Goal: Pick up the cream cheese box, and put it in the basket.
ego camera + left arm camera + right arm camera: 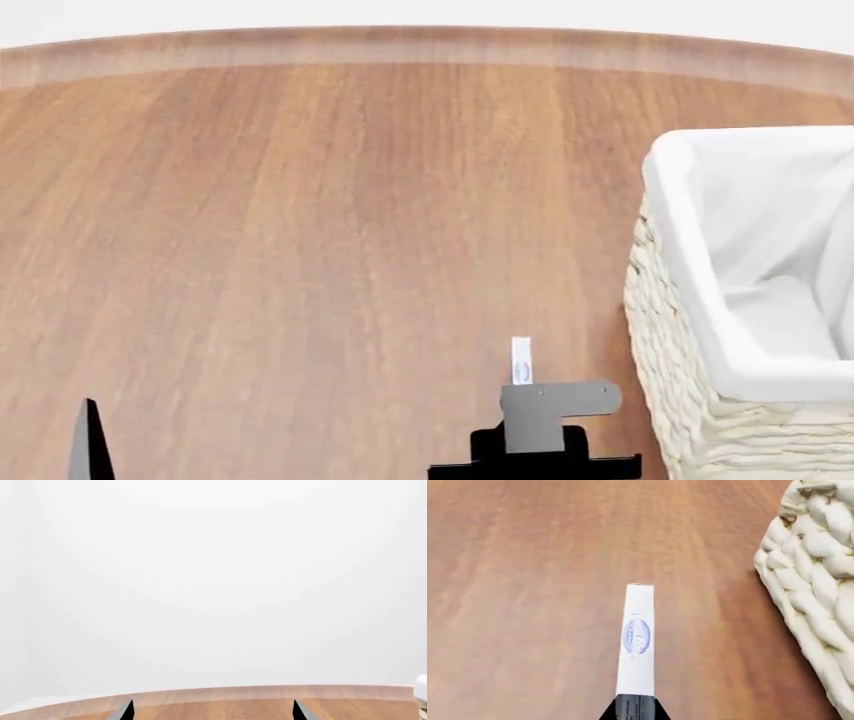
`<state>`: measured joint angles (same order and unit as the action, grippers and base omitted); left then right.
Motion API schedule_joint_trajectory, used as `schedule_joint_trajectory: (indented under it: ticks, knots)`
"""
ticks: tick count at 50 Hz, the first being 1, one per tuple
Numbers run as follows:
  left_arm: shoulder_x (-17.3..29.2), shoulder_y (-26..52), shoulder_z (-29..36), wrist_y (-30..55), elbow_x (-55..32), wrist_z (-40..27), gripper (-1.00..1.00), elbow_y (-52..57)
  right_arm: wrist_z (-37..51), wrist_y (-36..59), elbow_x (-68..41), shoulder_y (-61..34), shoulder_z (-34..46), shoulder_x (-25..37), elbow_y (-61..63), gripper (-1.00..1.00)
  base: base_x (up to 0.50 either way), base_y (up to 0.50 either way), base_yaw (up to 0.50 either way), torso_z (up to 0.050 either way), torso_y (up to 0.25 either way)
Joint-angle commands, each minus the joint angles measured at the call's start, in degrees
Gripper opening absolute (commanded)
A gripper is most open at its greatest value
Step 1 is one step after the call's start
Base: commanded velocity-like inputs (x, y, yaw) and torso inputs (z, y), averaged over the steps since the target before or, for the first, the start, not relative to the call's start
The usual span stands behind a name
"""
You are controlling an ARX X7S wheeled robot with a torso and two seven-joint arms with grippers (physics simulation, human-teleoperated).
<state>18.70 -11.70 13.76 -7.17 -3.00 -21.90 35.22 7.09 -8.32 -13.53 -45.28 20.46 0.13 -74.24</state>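
The cream cheese box (637,630) is a thin white box with a blue oval mark, seen edge-on. My right gripper (635,706) is shut on its near end. In the head view the cream cheese box (521,358) sticks out beyond the right gripper (523,388), just left of the basket (674,400), a cream wicker basket with a white cloth liner. The basket's woven wall (817,580) also fills one side of the right wrist view. My left gripper (212,712) is open over bare wood, with nothing between its fingers; one left fingertip (90,440) shows low in the head view.
The wooden table (334,220) stretches left and ahead of the basket to its far edge (400,45). Beyond the edge is a plain white background. A small white shape (421,695) shows at the border of the left wrist view.
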Motion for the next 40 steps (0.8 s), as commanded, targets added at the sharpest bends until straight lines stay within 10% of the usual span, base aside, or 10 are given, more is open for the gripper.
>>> schedule_joint_trajectory:
  ticks: [1,13,24,40]
  knots:
    - [0.17,-0.07,0.04,-0.34,-0.20,-0.33,1.00,-0.08,-0.15,0.11,2.02,0.24,-1.88,-0.03,-0.73,-1.00,0.00,0.00,0.00,0.000,0.000]
    - [0.52,-0.05,0.16,-0.55,-0.59,-0.47,1.00,-0.06,1.30,-2.73,-3.90,-3.50,5.79,0.10,0.77,-1.00,0.00,0.00,0.00,0.000,0.000]
    - [0.80,0.11,0.49,-0.65,-0.80,-0.42,1.00,-0.46,7.83,15.54,-5.28,4.04,7.72,7.99,37.35,-1.00,0.00,0.00,0.00,0.000,0.000]
    - [1.12,0.23,1.06,-0.81,-0.30,-0.57,1.00,-0.61,10.35,21.39,-6.16,5.60,8.23,11.22,51.55,-1.00,0.00,0.00,0.00,0.000,0.154]
